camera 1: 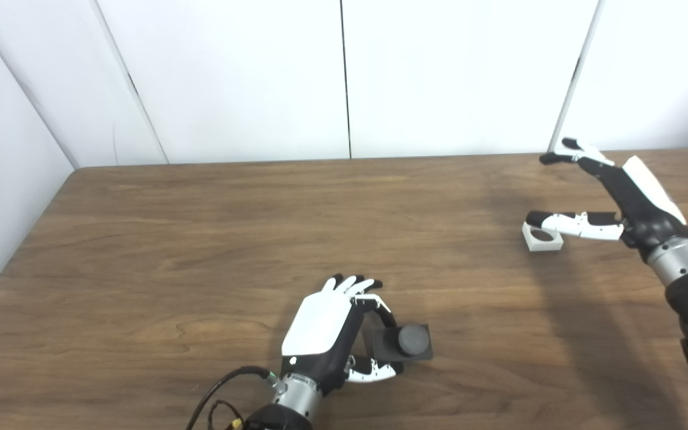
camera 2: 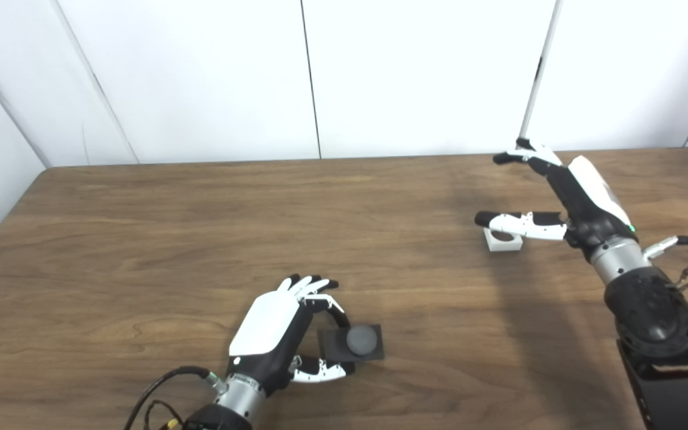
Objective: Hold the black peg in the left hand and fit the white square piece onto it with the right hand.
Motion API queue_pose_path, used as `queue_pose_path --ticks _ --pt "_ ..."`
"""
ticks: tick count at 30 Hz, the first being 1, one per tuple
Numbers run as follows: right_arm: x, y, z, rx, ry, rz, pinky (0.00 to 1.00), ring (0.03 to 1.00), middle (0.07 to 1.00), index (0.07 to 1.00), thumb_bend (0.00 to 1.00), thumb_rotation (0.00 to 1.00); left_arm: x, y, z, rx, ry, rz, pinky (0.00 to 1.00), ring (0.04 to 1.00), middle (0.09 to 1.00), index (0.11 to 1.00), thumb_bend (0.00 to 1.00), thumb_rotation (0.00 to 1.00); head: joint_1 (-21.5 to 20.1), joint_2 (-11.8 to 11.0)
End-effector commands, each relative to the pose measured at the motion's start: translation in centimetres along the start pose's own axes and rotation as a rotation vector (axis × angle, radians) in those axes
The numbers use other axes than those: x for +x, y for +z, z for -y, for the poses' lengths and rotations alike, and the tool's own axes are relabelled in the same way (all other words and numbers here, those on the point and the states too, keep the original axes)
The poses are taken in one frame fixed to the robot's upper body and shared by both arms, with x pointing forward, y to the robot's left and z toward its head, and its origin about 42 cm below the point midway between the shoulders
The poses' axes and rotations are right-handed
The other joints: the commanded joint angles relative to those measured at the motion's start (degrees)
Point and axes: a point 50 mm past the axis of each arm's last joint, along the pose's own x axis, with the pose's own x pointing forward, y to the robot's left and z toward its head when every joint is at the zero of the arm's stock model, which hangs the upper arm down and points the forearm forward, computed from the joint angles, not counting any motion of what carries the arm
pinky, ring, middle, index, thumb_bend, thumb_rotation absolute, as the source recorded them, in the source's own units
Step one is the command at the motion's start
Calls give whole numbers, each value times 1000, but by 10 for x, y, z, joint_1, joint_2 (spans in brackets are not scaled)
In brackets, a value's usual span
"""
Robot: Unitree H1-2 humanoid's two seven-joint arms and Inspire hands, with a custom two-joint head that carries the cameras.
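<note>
Though apart — peg [camera 1: 412, 339], piece [camera 1: 542, 237] (uncontained)

No text, label, brand, number or sign can be read anywhere in either view.
</note>
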Motion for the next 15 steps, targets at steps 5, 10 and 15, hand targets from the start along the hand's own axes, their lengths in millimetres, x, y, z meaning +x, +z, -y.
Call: queue_pose_path --ticks 5,10,15 --pt "18 11 22 -96 -1 57 991 1000 974 762 870 391 -3 -6 11 38 -63 -10 1000 934 873 495 507 90 -3 1" --pt "24 3 27 -143 36 37 1000 1000 981 735 908 348 -3 -7 11 22 -64 -15 1000 938 873 495 507 89 -19 -2" --pt "32 -6 27 -175 85 -10 1000 1000 991 723 931 346 -5 -8 10 30 -68 -11 1000 936 873 495 507 89 -29 -3"
